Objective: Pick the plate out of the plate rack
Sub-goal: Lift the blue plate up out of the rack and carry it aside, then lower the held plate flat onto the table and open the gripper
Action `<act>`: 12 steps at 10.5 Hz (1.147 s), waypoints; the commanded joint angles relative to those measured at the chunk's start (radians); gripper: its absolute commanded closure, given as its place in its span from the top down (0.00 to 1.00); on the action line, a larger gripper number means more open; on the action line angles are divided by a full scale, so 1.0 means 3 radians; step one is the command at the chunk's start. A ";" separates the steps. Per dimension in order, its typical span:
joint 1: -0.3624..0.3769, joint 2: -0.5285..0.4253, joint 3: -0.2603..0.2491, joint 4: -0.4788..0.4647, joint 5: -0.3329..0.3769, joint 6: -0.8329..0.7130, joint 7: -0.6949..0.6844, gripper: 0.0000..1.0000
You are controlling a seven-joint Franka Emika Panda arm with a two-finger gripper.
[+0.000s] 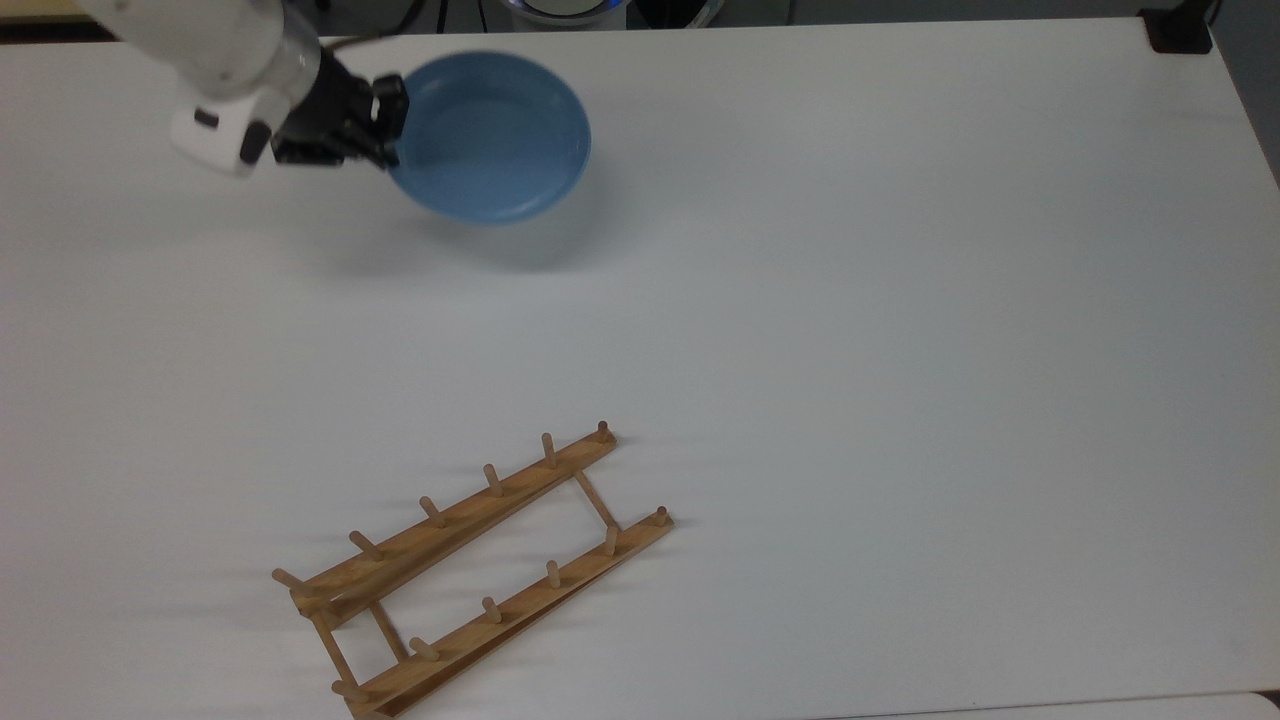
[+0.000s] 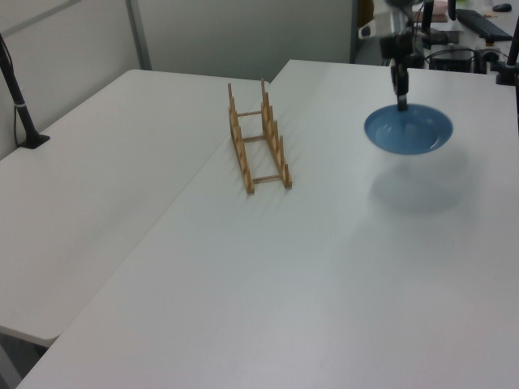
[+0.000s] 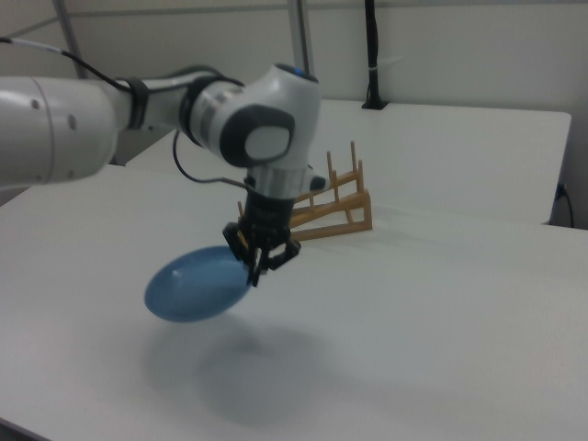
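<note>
A glossy light-blue plate (image 1: 489,135) hangs nearly level above the white bench (image 1: 900,300), gripped at its rim and well apart from the plate rack (image 1: 470,570), a light-brown wooden frame of two pegged rails standing bare on the bench.

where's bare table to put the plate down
Most of the table is bare: the whole stretch on the top view's right of the plate rack, and the wide band between the rack and the plate. The plate hangs above bare table, gripped at its rim by the tool. Only the rack's spot is taken.
</note>
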 commanded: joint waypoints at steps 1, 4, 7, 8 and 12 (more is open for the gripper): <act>-0.0043 0.0146 -0.0007 -0.0222 -0.0041 0.0445 -0.0076 0.00; -0.0028 0.0361 -0.0007 -0.0268 -0.0066 0.0681 -0.0061 0.00; -0.0028 0.0474 -0.0007 -0.0294 -0.0087 0.0788 -0.0040 0.06; -0.0038 0.0474 -0.0007 -0.0289 -0.0087 0.0814 -0.0040 0.41; -0.0049 0.0072 0.0014 -0.0227 -0.0036 0.0718 0.0122 1.00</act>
